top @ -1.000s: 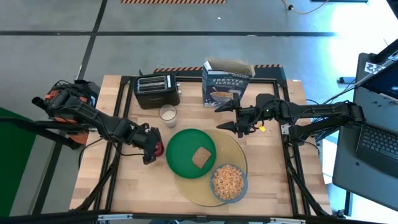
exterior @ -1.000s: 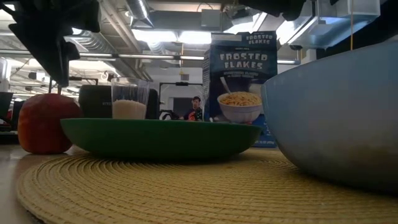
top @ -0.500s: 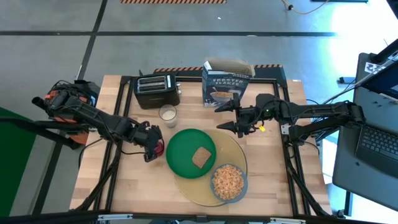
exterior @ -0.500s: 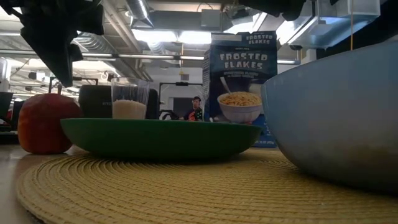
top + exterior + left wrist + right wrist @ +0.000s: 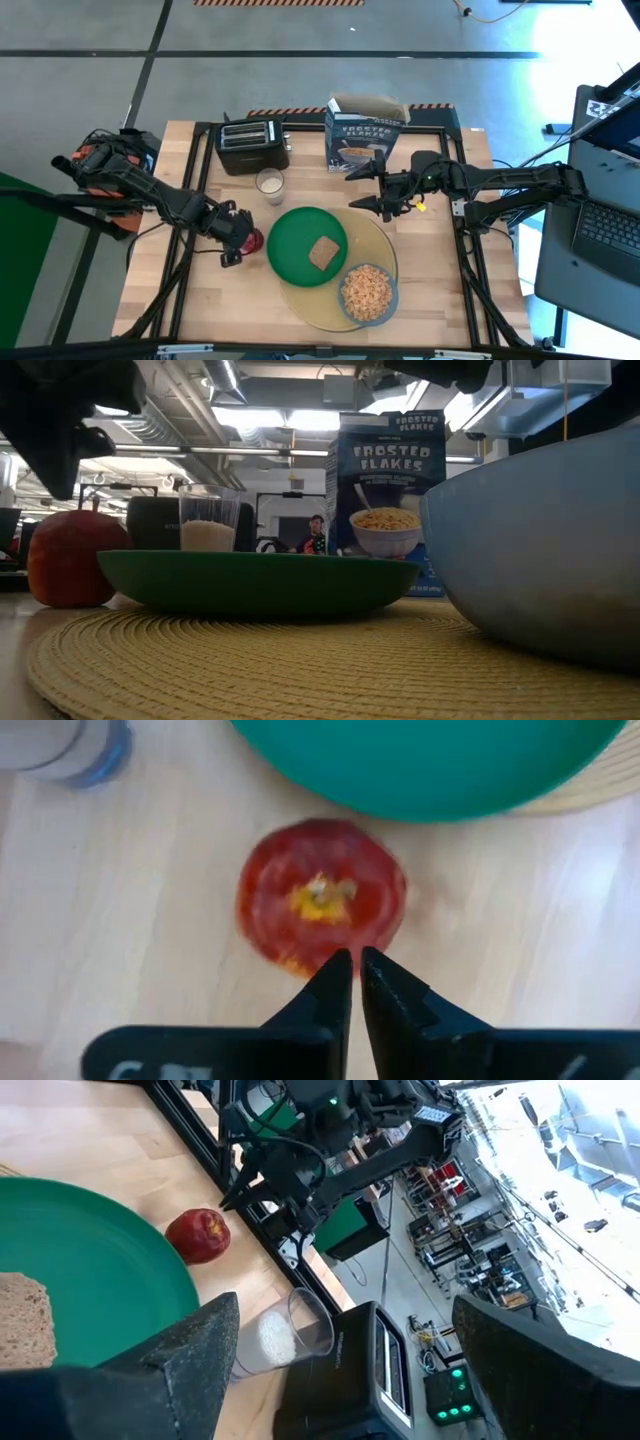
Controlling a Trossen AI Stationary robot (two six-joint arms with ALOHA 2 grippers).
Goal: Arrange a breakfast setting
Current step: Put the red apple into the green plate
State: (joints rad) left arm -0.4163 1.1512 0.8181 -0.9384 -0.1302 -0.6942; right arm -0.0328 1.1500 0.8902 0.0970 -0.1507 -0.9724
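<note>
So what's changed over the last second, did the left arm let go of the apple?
No, it wasn't holding it. The left gripper still hangs close by the red apple, fingers shut and empty. The apple stands free on the table beside the green plate. The right gripper stayed open near the cereal box; toast slice, bowl and milk glass haven't moved.

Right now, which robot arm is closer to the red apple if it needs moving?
Left. Its tool hangs just beside the red apple, fingers nearly together and not holding it. The right tool waits open across the green plate, near the cereal box.
</note>
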